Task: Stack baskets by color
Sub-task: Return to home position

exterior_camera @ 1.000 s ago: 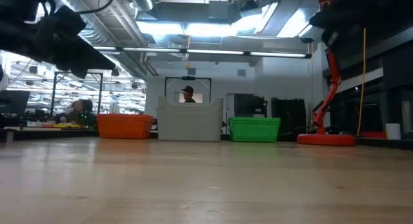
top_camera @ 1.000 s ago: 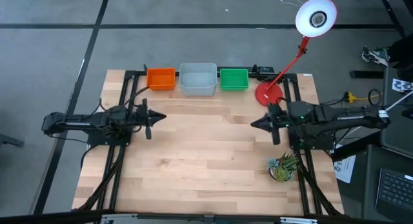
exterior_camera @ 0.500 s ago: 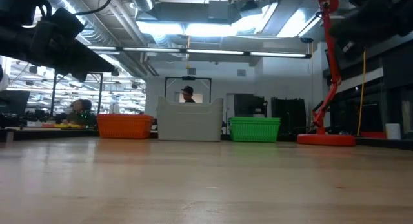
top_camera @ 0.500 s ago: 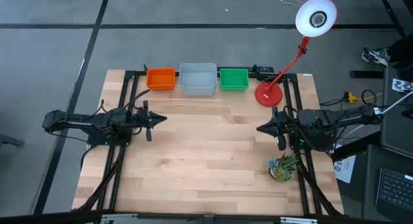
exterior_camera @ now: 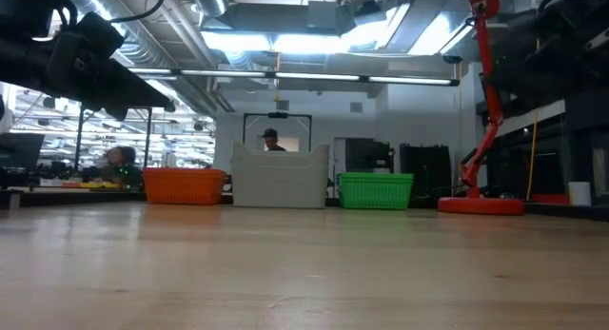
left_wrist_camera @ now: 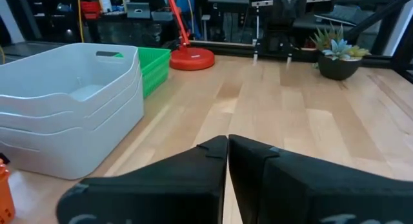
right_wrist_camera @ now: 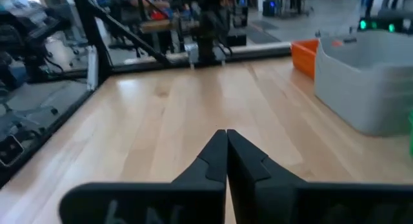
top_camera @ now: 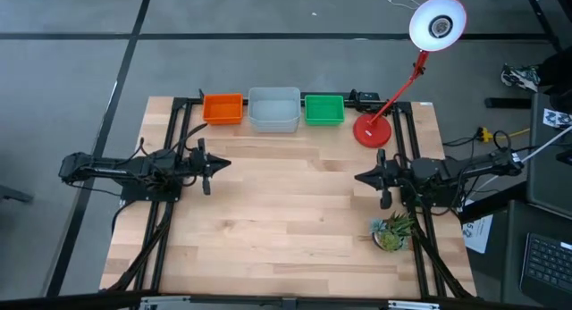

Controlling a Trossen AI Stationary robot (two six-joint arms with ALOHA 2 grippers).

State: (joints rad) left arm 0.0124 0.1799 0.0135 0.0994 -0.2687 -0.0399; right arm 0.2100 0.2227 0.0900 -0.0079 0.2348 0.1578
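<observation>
Three stacks of baskets stand in a row on the table along its far edge: orange [top_camera: 222, 108], grey-white [top_camera: 273, 110] and green [top_camera: 324, 109]. The left wrist view shows the grey-white stack [left_wrist_camera: 64, 114] as three nested baskets, with the green one [left_wrist_camera: 153, 64] behind it. My left gripper [top_camera: 225, 163] is shut and empty at the table's left side, pointing level toward the middle. My right gripper [top_camera: 358, 177] is shut and empty at the right side, pointing level toward the middle. Both are well short of the baskets.
A red desk lamp has its round base [top_camera: 371, 130] at the far right, just right of the green stack, its head [top_camera: 438, 24] beyond the table. A small potted plant [top_camera: 391, 231] stands near the right edge, close to my right arm. Bare wood [top_camera: 286, 212] fills the middle and near part.
My right gripper has drawn back toward the table's right edge and a little toward the near edge, sinking lower, and it stays shut. The baskets have not moved.
</observation>
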